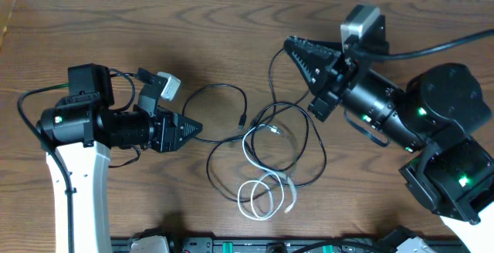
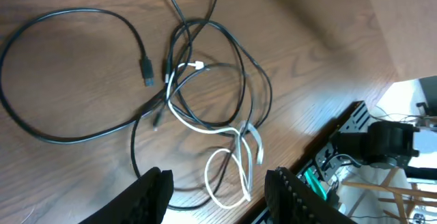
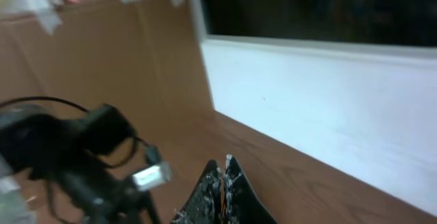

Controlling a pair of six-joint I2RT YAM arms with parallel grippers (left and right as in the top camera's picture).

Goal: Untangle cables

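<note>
The cables [image 1: 248,145] are found in a messy pile in the middle of the table [image 1: 154,21], between both arms. The left gripper [image 1: 194,128] is held half open and empty, pointed at the pile, likely so a loop can be grabbed. The right gripper [image 1: 293,46] is shut on nothing and held up.

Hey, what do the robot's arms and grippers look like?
Both arms are mostly black with thick black cables; the left arm has a white lower link, the right arm green lights. The left gripper and right gripper have black, ridged, tapering jaws.
</note>
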